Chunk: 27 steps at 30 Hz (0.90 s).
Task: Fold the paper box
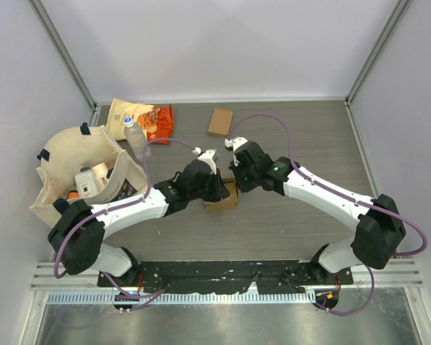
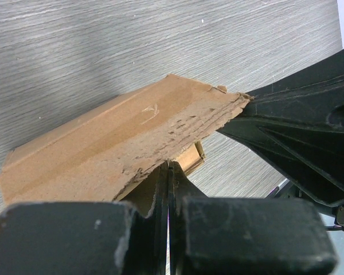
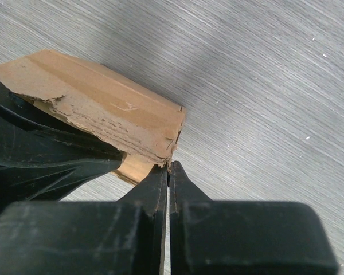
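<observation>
Box (image 2: 120, 143) is getting pinched at its ragged edge by left gripper (image 2: 169, 165) and right gripper (image 3: 168, 167), both clamped tight; any uneven tugging is probably risking tearing it.

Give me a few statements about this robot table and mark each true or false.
1. Both the left gripper and the right gripper meet at the brown cardboard box. True.
2. The left gripper gapes wide. False: it is shut on the box's torn edge.
3. A beige cloth bag lies on the grey table's left side. True.
4. The flat cardboard piece lies inside the bag. False: it lies on the table, beyond the arms.
</observation>
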### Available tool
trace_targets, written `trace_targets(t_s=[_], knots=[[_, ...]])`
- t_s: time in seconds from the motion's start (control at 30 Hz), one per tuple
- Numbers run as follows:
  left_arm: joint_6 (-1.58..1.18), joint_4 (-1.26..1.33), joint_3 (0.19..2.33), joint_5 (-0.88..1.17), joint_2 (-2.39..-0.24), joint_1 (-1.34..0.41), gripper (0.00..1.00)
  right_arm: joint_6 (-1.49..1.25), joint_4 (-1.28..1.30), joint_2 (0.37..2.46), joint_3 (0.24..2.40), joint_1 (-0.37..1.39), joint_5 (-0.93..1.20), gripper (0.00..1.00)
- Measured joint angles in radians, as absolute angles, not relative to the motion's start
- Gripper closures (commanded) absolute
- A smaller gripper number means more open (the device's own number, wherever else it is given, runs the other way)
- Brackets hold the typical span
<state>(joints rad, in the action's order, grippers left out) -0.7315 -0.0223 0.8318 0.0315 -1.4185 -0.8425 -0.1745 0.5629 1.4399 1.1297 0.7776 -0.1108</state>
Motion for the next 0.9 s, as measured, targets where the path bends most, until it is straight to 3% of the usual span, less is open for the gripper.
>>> trace_targets(t_s=[0.47, 0.57, 0.6, 0.7, 0.9], knots=[[-0.73, -0.041, 0.847, 0.04, -1.424, -0.842, 0.99, -0.403, 0.417, 1.383, 0.993, 0.866, -0.299, 0.99], [-0.73, -0.069, 0.862, 0.054, -1.423, -0.842, 0.87, -0.41, 0.388, 1.365, 0.964, 0.885, -0.338, 0.99], [-0.731, -0.081, 0.868, 0.059, -1.42, -0.842, 0.77, -0.41, 0.378, 1.365, 0.957, 0.891, -0.35, 0.99], [-0.73, -0.128, 0.879, 0.085, -1.398, -0.842, 0.62, -0.406, 0.337, 1.36, 0.927, 0.897, -0.378, 0.99], [-0.728, -0.238, 0.901, 0.136, -1.235, -0.839, 0.53, -0.398, 0.318, 1.349, 0.91, 0.897, -0.402, 0.98]])
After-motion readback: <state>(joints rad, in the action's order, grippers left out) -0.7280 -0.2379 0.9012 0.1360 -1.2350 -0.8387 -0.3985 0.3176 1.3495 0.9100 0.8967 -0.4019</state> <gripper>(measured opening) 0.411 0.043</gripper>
